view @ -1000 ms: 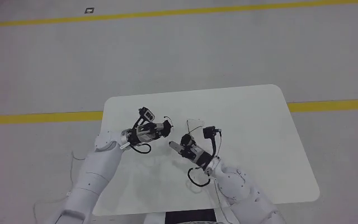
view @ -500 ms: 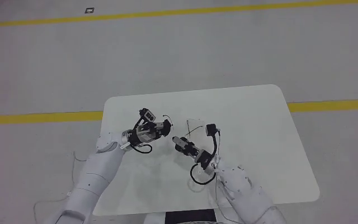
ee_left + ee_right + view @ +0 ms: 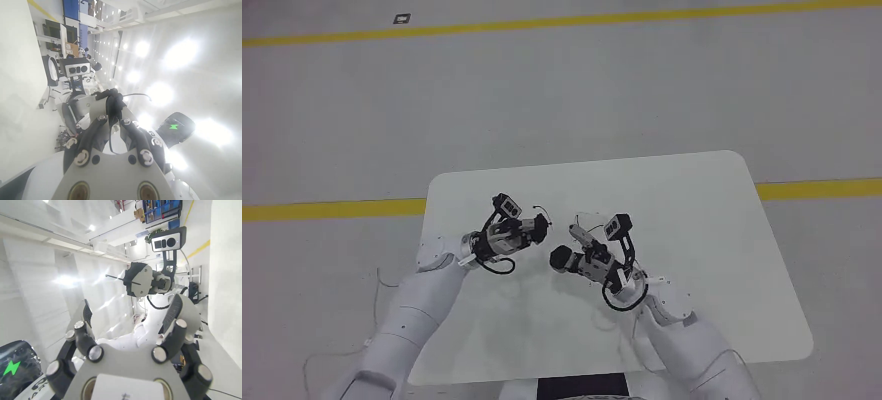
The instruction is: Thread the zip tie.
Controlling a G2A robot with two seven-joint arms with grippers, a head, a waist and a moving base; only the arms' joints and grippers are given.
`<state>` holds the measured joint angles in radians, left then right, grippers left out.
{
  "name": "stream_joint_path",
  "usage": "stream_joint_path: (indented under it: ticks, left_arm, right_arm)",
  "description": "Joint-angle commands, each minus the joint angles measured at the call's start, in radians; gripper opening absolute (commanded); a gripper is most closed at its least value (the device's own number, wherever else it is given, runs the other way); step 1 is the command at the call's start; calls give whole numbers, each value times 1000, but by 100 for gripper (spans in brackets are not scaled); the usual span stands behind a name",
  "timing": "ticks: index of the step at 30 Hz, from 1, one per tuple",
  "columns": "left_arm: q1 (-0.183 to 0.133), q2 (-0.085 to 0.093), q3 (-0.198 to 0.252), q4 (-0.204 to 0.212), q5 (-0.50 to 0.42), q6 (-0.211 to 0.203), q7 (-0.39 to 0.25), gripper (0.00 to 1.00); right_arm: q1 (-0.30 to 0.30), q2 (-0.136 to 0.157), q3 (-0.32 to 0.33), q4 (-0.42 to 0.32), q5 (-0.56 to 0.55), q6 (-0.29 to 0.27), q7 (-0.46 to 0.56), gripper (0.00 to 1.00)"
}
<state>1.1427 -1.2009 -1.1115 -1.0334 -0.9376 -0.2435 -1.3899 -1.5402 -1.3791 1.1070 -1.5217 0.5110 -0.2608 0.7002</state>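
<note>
Above the white table (image 3: 712,200), on the 10 o'clock side of its middle, the left gripper (image 3: 111,96) is pinched tight on the black zip tie (image 3: 136,94). A thin, curved length of strap sticks out past its fingertips into open air. In the top view the right gripper (image 3: 130,309) hangs at about 4 o'clock from the left one, near but apart. Its fingers (image 3: 173,309) are spread wide, hold nothing and face the left gripper. Whether the free end is the tail or the head, you cannot make out.

Your risks, judged from this pose, begin with the strap itself, which is slim and bowed. Close the right gripper a shade off line and it will likely brush the strap aside rather than catch it, and the strap will spring away. Grip too far from the end and the tip may droop and miss the head's slot. Bring the two grippers together too fast and their fingers may knock, twisting the tie in the left pinch or pulling it loose. Dropped on the table, a strap this thin would lie flat and be hard to pick up. Go in slowly and square.
</note>
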Motion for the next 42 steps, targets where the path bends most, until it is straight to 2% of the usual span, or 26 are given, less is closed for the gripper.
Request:
stream_joint_path:
  ticks: [1,3,6,9,10,11,13,14,15,21,35,42]
  left_arm:
    - [4,0,1,-8,1,7,32,0]
    - [6,0,-1,-14,-11,23,44,0]
    - [7,4,-9,-3,-33,42,2,0]
    - [9,9,-8,-3,-42,53,0,0]
    - [10,11,-5,-5,-43,55,0,0]
    - [11,13,-3,-6,-46,57,0,0]
    - [10,17,4,-9,-51,59,0,0]
    - [9,18,8,-10,-52,59,0,0]
    - [8,20,12,-11,-54,59,0,0]
    - [0,30,42,-16,-87,59,0,0]
    - [0,31,43,-15,-88,58,0,0]
    - [0,31,43,-15,-88,58,0,0]
  right_arm:
    - [1,-2,-14,-2,-3,12,-21,100]
    - [11,-3,-21,14,22,30,-23,100]
    - [24,-7,-27,36,114,57,2,100]
    - [41,-7,-24,61,175,73,35,100]
    - [45,-8,-25,68,194,80,45,94]
    - [50,-9,-26,75,208,86,53,76]
    - [61,-10,-30,89,246,99,70,56]
    - [65,-11,-32,94,259,104,75,50]
    - [69,-12,-35,99,271,109,81,48]
    - [92,-16,-48,128,310,119,88,39]
    - [107,-20,-63,146,319,94,71,26]
    - [110,-20,-67,148,323,93,72,24]
